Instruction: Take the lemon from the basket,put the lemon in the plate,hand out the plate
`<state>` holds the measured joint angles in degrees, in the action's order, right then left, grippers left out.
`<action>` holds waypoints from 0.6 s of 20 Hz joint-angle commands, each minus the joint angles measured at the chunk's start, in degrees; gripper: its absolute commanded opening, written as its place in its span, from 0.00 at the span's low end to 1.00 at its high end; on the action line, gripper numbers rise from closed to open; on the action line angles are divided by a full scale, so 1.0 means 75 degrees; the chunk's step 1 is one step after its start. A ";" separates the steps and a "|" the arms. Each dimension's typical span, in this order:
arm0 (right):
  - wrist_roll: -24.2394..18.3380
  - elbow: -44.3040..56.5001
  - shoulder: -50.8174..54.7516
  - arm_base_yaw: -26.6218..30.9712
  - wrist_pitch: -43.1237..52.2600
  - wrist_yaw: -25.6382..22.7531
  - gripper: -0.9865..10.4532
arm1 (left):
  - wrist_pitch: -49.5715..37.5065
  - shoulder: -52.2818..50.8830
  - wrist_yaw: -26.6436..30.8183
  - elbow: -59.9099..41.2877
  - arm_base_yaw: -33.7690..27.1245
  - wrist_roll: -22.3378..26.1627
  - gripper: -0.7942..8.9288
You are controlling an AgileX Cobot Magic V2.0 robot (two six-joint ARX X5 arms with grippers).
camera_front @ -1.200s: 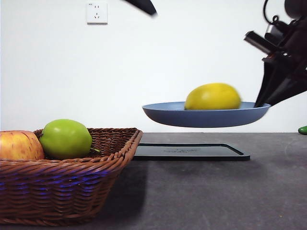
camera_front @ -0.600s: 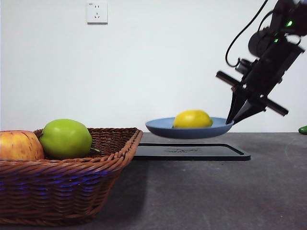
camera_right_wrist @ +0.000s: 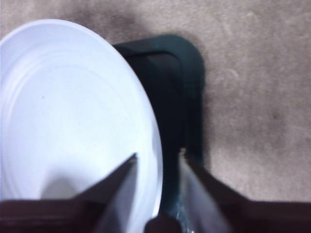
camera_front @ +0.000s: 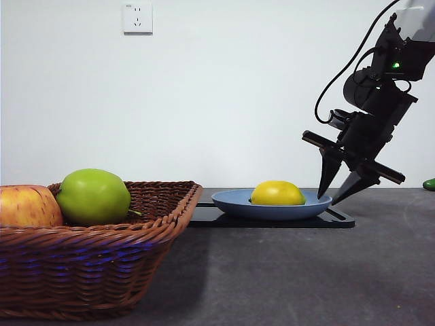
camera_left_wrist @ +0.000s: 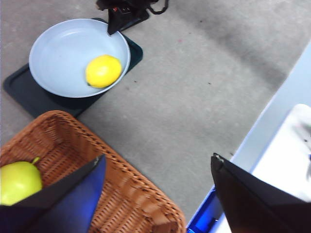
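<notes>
Lemon (camera_front: pixel 276 193) lies in the blue plate (camera_front: pixel 231 201), off-centre, toward the side nearer the wicker basket (camera_front: pixel 102 258) as the left wrist view shows it. Plate sits on the flat black tray (camera_front: pixel 340 218); it overhangs the tray edge on at least one side. Tray rests on the grey table (camera_front: pixel 306 278), behind and to the side of the basket.

Right gripper (camera_front: pixel 338 192) is at the plate's rim on the side away from the basket, arm slanting down from the upper corner of the front view. Jaws are parted a little and straddle the rim: one jaw over the plate's inside, the other outside over the tray. A gap shows between the jaws and rim in the right wrist view; no grip on the plate visible.

Left gripper (camera_left_wrist: pixel 158 191) hangs high above the basket's corner, jaws spread wide, holding nothing.

Basket holds a green apple (camera_front: pixel 93 197) and a red-yellow apple (camera_front: pixel 27 206), touching each other, both rising above the braided rim. Small green object (camera_front: pixel 429 184) at the far table edge, cut off by the frame; cannot identify. White wall socket (camera_front: pixel 137 17) on the wall above the basket.
</notes>
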<state>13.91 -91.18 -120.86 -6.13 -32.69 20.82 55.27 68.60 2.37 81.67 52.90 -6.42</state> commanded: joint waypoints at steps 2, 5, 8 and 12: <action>-0.0280 -0.0216 0.0117 -0.0023 -0.0172 0.0012 0.28 | -0.0032 0.0093 0.0618 0.0146 0.0087 0.0242 0.47; -0.0621 -0.0219 0.0892 -0.0026 -0.0740 0.0029 0.28 | -0.0035 0.0093 0.1288 0.0146 0.0082 0.0408 0.44; -0.0991 -0.0219 0.2008 -0.0041 -0.1734 0.0029 0.24 | -0.0085 0.0093 0.2238 0.0146 0.0079 0.0912 0.29; -0.1533 -0.0219 0.3538 -0.0111 -0.3360 -0.0003 0.12 | -0.0248 0.0093 0.2667 0.0146 -0.0079 0.1498 0.09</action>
<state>4.49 -91.70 -93.80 -6.72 -57.87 20.95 54.17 68.60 22.17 81.67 51.92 3.01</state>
